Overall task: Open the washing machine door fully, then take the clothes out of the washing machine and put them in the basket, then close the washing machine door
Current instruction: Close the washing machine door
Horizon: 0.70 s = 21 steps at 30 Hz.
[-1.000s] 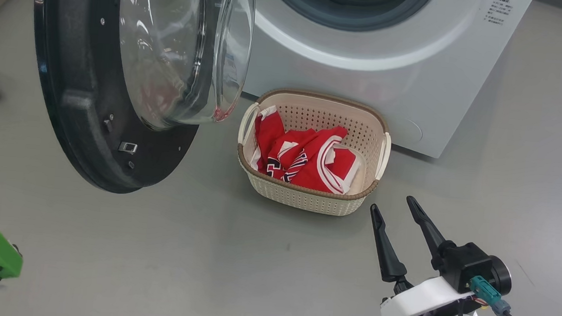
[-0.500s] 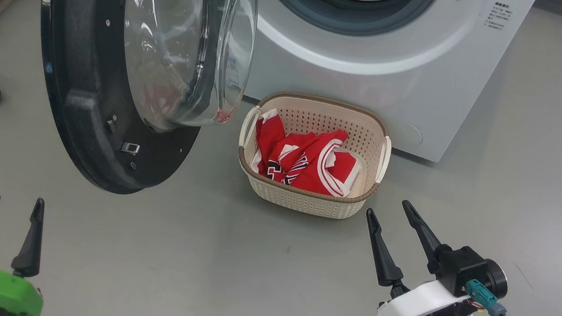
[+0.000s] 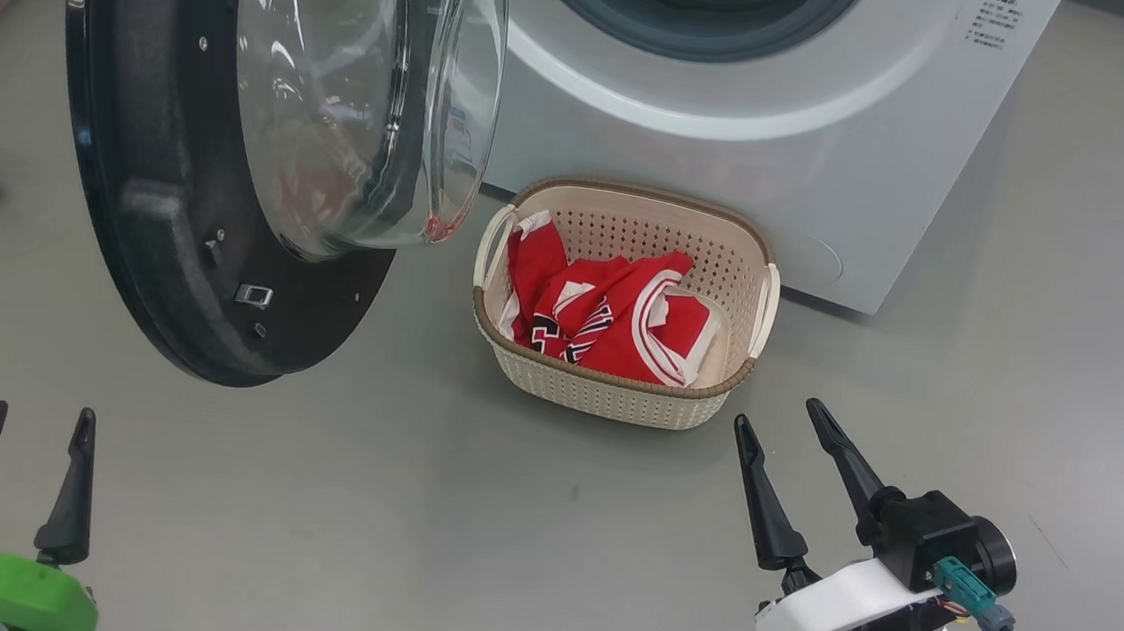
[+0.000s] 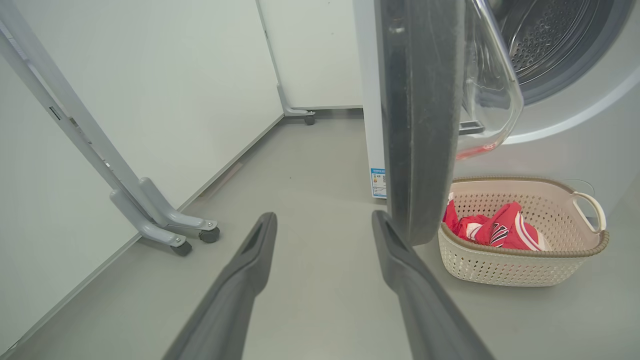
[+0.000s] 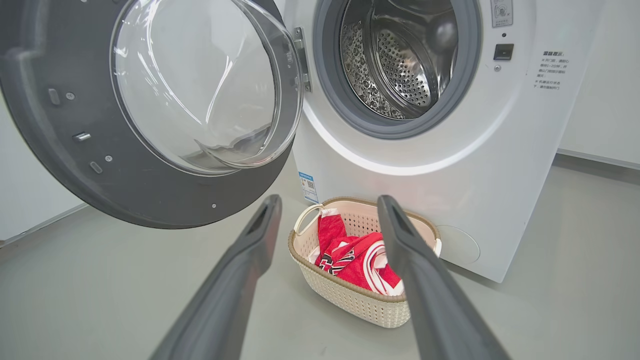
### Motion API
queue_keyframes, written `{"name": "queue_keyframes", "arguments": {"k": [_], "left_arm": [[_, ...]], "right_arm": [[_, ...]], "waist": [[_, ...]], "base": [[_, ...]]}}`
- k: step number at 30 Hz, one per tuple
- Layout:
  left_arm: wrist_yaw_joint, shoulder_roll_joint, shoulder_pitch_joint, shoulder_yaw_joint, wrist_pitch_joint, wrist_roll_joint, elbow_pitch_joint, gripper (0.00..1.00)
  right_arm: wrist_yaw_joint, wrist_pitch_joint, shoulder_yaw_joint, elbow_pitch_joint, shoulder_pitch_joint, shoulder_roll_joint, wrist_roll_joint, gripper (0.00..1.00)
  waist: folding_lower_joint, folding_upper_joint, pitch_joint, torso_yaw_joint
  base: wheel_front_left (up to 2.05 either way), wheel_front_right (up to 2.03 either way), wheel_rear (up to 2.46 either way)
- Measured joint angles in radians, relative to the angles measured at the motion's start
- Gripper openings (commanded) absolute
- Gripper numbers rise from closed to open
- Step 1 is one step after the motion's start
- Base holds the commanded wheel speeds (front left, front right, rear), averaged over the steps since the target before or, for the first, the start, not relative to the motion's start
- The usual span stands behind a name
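Moved: left gripper [image 3: 43, 412] fingers, earlier together, now spread.
Right gripper [image 3: 777, 413]: spread, empty.
Door [image 3: 132, 171]: open, edge-on to left gripper; bare floor [image 3: 407, 504] between.
Clothes [image 3: 621, 330]: in basket [image 3: 632, 193], long axis along machine [image 3: 736, 149] front.

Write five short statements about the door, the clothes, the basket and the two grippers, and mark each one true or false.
1. The washing machine door stands open. True.
2. The clothes lie inside the washing machine. False: they lie in the basket.
3. The left gripper is shut on a red jersey. False: it is open and holds nothing.
4. The right gripper is open and holds nothing. True.
5. The basket stands on the floor, in front of the washing machine. True.
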<state>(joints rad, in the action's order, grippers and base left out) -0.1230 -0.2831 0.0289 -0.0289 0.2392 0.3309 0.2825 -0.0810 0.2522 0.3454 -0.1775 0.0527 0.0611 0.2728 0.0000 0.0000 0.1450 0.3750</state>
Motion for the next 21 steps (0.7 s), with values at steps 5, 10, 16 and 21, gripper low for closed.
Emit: {"name": "queue_keyframes", "arguments": {"k": [5,10,16,21], "left_arm": [[0.005,0.007,0.001,-0.002,0.003,-0.007,0.011,1.00],[0.013,0.009,0.002,-0.002,0.008,-0.011,0.025,1.00],[0.013,0.012,0.003,-0.002,0.009,-0.016,0.033,1.00],[0.013,0.013,0.004,-0.003,0.009,-0.019,0.037,1.00]], "right_arm": [[0.000,0.000,-0.002,0.000,0.000,0.000,0.000,1.00],[0.000,0.000,-0.002,0.001,0.000,-0.001,0.000,1.00],[0.000,0.000,-0.002,0.002,0.000,-0.001,0.000,1.00],[0.000,0.000,-0.002,0.003,0.000,-0.002,0.000,1.00]], "waist": [[0.0000,0.0000,0.002,0.001],[0.0000,0.0000,0.002,0.002],[0.0000,0.0000,0.004,0.004],[0.0000,0.0000,0.006,0.005]], "base": [[0.00,0.00,0.00],[0.00,0.00,0.00],[0.00,0.00,0.00],[0.00,0.00,0.00]]}}
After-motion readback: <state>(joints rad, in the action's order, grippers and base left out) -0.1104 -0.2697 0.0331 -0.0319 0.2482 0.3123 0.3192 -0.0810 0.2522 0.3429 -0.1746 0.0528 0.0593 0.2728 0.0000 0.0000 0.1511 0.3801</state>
